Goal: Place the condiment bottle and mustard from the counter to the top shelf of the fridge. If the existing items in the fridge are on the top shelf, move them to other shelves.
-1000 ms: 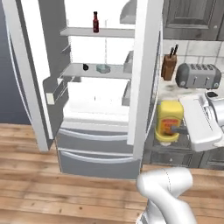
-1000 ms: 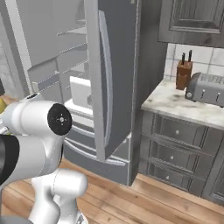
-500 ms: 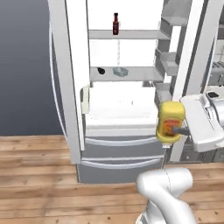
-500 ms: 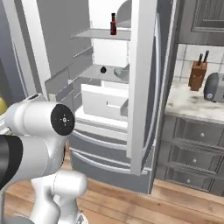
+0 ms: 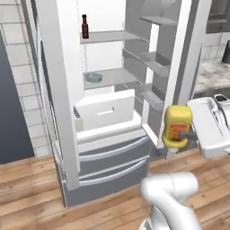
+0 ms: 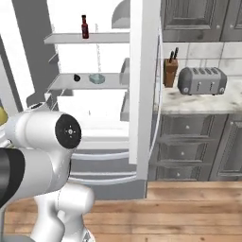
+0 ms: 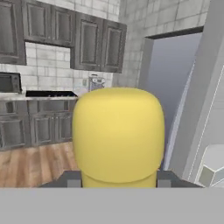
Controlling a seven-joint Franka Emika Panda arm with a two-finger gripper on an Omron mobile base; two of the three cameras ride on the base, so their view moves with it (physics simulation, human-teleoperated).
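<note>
My gripper (image 5: 183,134) is shut on the mustard (image 5: 177,125), a squat yellow bottle with an orange band, held in the air in front of the open fridge (image 5: 55,94), to the right of its drawers. In the hand view the mustard (image 7: 118,135) sits between the two dark fingertips (image 7: 72,179). The slim red-orange condiment bottle (image 5: 84,27) stands upright on the top shelf (image 5: 112,36). It also appears as the condiment bottle (image 6: 84,26) in the right base view. A teal dish (image 6: 96,79) and a small black object (image 6: 77,77) lie on the shelf below.
The right fridge door (image 6: 144,90) stands open between the shelves and the counter (image 6: 198,101), which carries a toaster (image 6: 203,80) and a knife block (image 6: 170,71). A pale drawer (image 5: 105,110) sticks out under the middle shelf. Wooden floor (image 5: 27,193) lies in front.
Both base views have swung, so the camera has moved and the fridge interior now faces me more squarely. The mustard stays held in my shut gripper.
</note>
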